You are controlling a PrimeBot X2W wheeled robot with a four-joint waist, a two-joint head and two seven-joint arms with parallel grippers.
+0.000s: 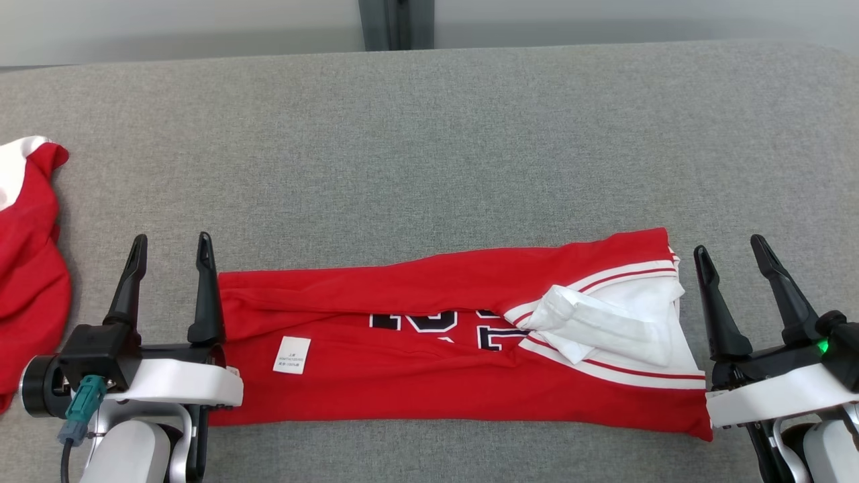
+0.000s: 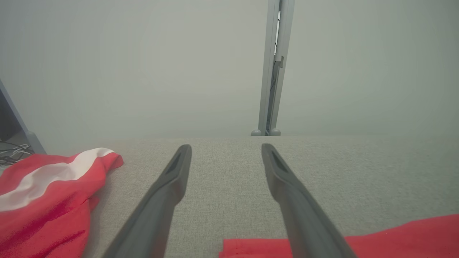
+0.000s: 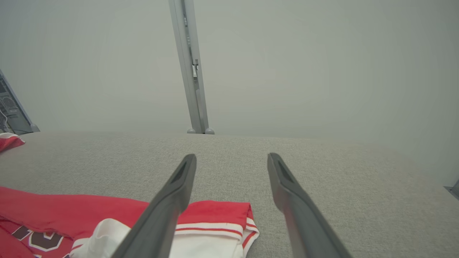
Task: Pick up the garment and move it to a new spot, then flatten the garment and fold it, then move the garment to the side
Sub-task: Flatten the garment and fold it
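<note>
**Both tools released at either end of the folded garment**

The red garment point(image 1: 429, 335) lies on the grey surface point(image 1: 429, 134) as a long band running left to right, near the robot. Its two long sides are folded in over dark lettering, with a white label point(image 1: 292, 354) towards the left and white trim bunched at the right end.

The left tool point(image 1: 171, 238) sits at the garment's left end, fingers spread, empty and pointing to the far side. Its right finger is at the cloth's edge.

The right tool point(image 1: 729, 244) mirrors it just beside the right end, fingers likewise apart and holding nothing.

A second red garment point(image 1: 30, 268) lies crumpled at the far left.
</note>
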